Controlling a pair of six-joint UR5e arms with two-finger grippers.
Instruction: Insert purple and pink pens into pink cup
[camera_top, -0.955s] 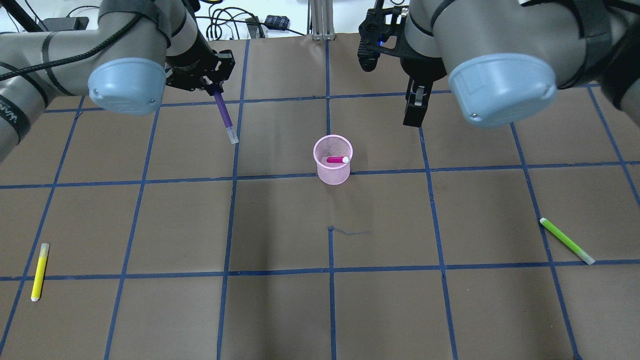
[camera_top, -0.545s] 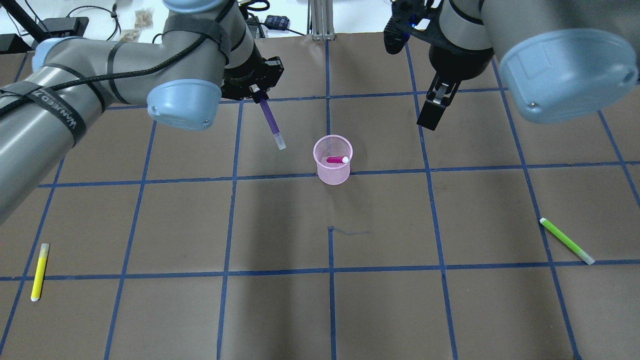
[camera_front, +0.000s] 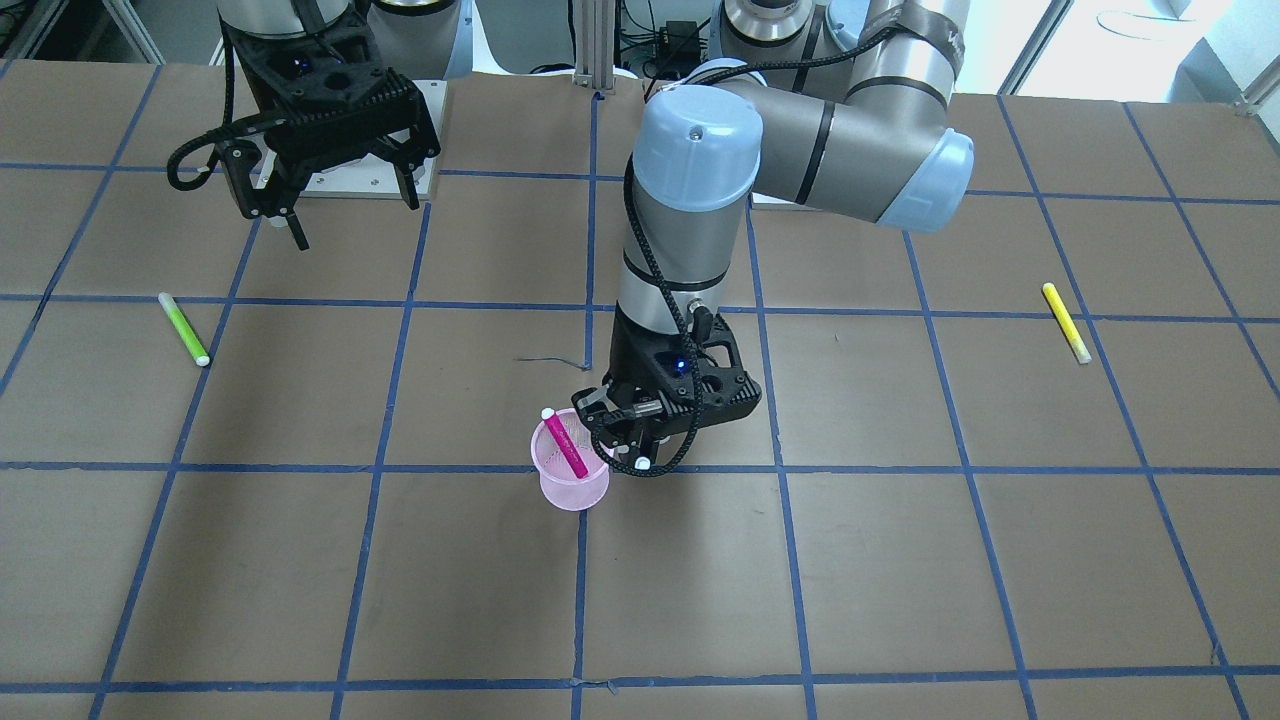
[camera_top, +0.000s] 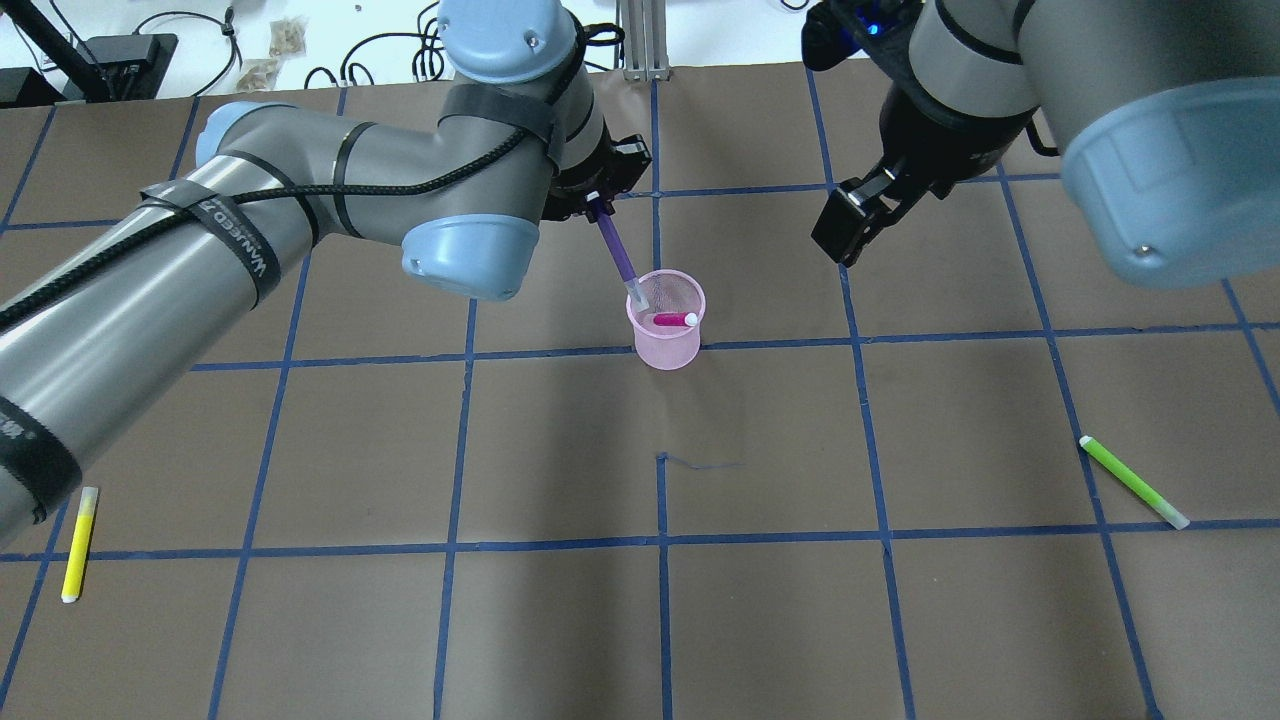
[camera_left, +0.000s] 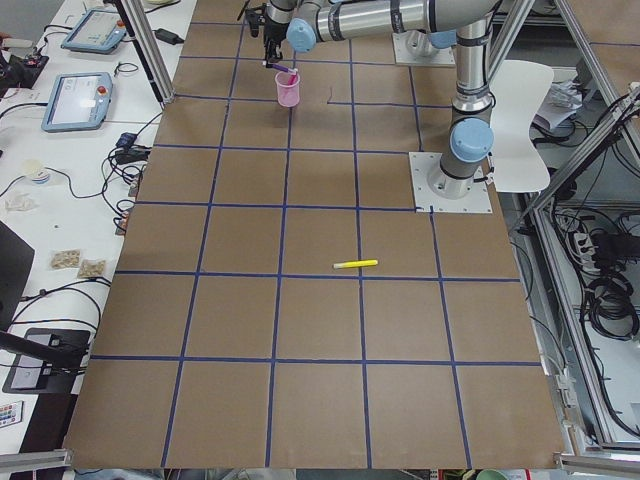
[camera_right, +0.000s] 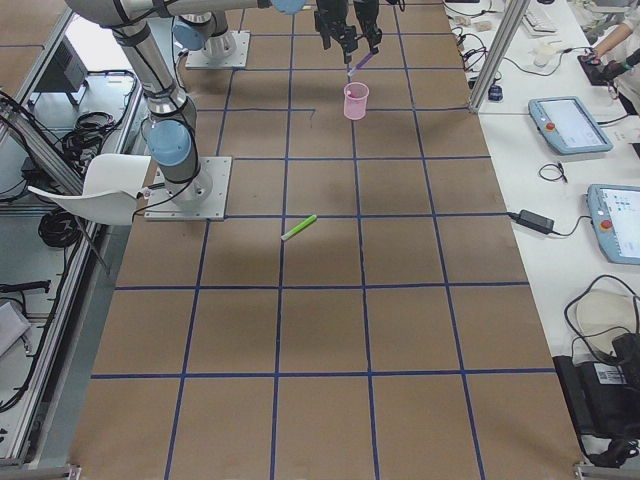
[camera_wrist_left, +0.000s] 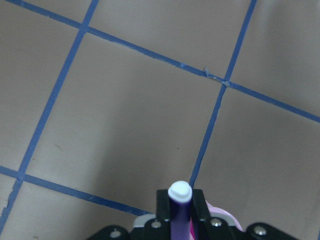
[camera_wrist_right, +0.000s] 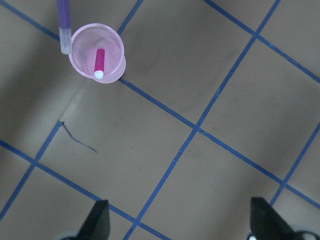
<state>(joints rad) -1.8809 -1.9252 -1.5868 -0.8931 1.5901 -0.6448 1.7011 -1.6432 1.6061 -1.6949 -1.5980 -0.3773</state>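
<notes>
A pink mesh cup (camera_top: 667, 340) stands upright near the table's middle, with a pink pen (camera_top: 672, 320) leaning inside it. My left gripper (camera_top: 598, 200) is shut on a purple pen (camera_top: 620, 250) and holds it tilted, its clear lower tip right at the cup's left rim. In the right wrist view the purple pen (camera_wrist_right: 63, 20) ends beside the rim of the cup (camera_wrist_right: 111, 70), around the pink pen (camera_wrist_right: 99, 62). My right gripper (camera_top: 850, 225) hangs open and empty to the right of the cup, well above the table.
A yellow pen (camera_top: 79, 545) lies at the near left of the table. A green pen (camera_top: 1133, 482) lies at the near right. Blue tape lines grid the brown table. Cables and a metal post sit past the far edge.
My left arm has swung right with the purple pen, from well left of the cup to its rim. My right gripper has drawn back a little to the right.
</notes>
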